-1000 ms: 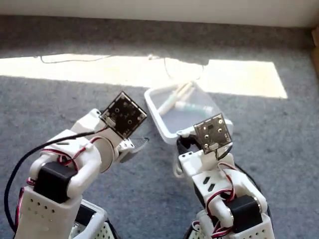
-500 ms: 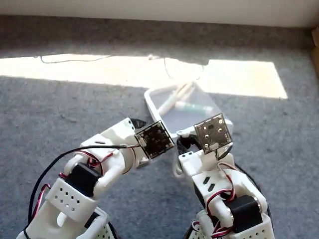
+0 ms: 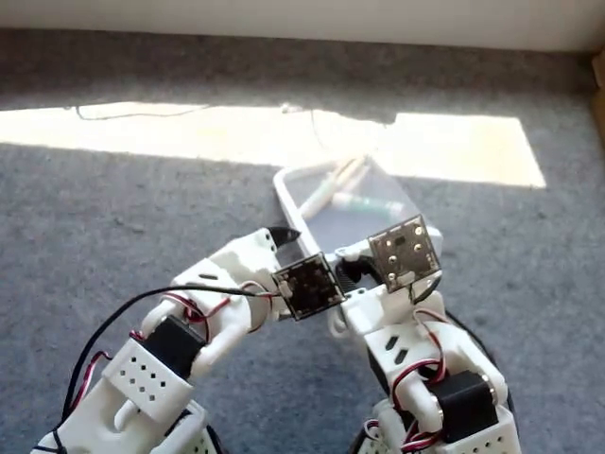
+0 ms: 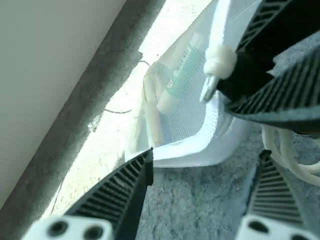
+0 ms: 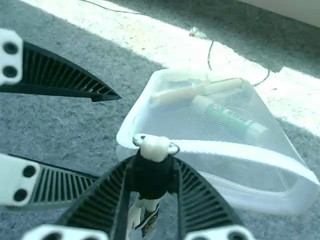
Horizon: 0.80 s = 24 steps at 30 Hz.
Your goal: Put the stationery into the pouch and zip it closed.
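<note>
High view, pouch: the translucent white pouch (image 3: pixel 295 219) lies on the grey carpet (image 3: pixel 142 208) just ahead of both arms, its far end reaching into the sunlit band (image 3: pixel 189 132).
High view, stationery: the stationery (image 3: pixel 342 192) lies inside the pouch as pale pens side by side, one with a green part.
High view, arms: the left arm (image 3: pixel 217 293) comes in from the lower left and its wrist sits right beside the wrist of the right arm (image 3: pixel 416 350), both at the pouch's near edge.
High view, surroundings: a thin cable (image 3: pixel 132 115) runs across the bright strip, with a pale wall (image 3: pixel 284 19) beyond.
Left wrist view, left gripper: the left gripper (image 4: pixel 205 157) is released, its two ribbed fingers spread wide with nothing between them, and it sits just short of the pouch's near corner.
Left wrist view, right gripper: the right gripper (image 4: pixel 260 75) is clamped on the white zipper pull (image 4: pixel 220 60) at the pouch's edge.
Left wrist view, contents: the pens show through the mesh wall, inside the pouch.
Right wrist view, right gripper: its black fingers are pinched together around the zipper pull, which stands at the pouch's near corner.
Right wrist view, zip: a white band runs from the pull along the near rim. I cannot tell whether the zip is done up.
Right wrist view, left gripper: its parted fingers sit beside that same corner, near the pouch but not touching it.
</note>
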Tool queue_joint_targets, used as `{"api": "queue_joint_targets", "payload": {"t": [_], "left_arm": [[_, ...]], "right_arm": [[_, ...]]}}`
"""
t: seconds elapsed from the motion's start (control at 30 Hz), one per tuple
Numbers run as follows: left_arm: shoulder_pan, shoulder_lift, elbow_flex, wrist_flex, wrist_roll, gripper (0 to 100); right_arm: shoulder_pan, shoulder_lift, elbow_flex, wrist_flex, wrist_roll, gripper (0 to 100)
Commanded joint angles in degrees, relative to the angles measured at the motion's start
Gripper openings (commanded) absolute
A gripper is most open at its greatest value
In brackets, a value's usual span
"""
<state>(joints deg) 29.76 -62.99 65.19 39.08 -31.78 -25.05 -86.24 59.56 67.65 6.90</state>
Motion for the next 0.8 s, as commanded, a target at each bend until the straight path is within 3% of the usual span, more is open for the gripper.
{"api": "queue_joint_targets", "payload": {"t": [0.0, 0.3, 0.67, 0.77], "left_arm": [[0.7, -0.7, -0.1, -3.2, -0.4, 30], [5.1, -0.7, 4.1, -9.1, -0.4, 25], [5.8, -0.7, 10.4, -18.9, -0.3, 23], [5.8, -0.8, 11.5, -20.6, 3.5, 23]], "right_arm": [[0.6, -0.6, -0.6, -2.2, -0.4, 1.1], [0.6, -0.6, -0.6, -2.2, -0.4, 1.1], [0.5, -0.6, -0.6, -2.2, -0.4, 1.1], [0.5, -0.6, -0.6, -2.2, -0.4, 1.1]]}}
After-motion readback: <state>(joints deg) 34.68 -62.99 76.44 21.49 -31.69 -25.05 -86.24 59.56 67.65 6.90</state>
